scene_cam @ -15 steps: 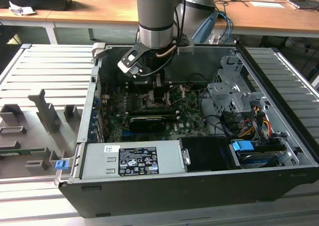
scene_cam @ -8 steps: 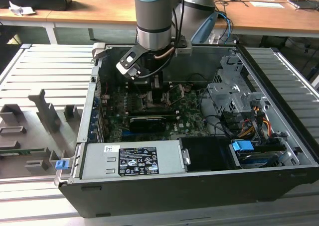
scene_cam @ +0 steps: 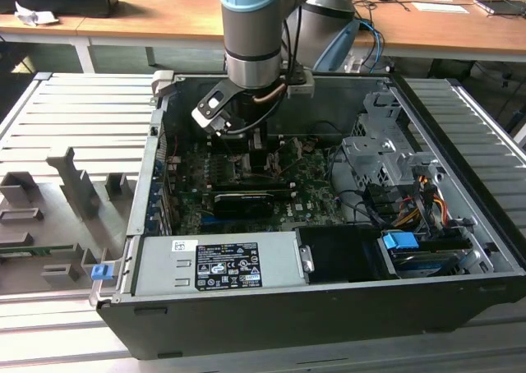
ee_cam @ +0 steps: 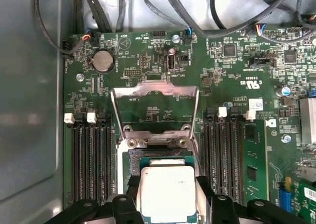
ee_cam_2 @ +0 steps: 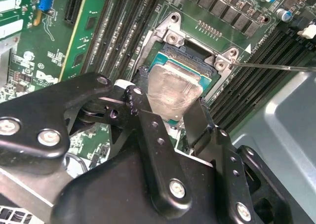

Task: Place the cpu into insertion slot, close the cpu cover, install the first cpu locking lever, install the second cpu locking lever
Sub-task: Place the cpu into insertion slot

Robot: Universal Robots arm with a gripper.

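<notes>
A: Gripper (ee_cam_2: pixel 169 104) state?
B: Wide. Two black fingers (ee_cam_2: pixel 150 130) clamp one chip (ee_cam_2: pixel 173 88) by opposite edges. Nothing else is held.
A: Chip appearance?
B: Flat, square, with a pale silver-tan top that is a little smudged and a green rim underneath. It sits right over the socket (ee_cam_2: pixel 197 50). Seated or not: cannot tell.
A: Counts?
B: One socket, dark with a silver rim, on one green board (ee_cam: pixel 237 61). One cover frame (ee_cam: pixel 155 90), silver with a big window, lying open beyond the socket. One thin metal rod (ee_cam_2: pixel 276 66) at a socket corner. One open computer case (scene_cam: pixel 246 324), with the arm reaching in.
</notes>
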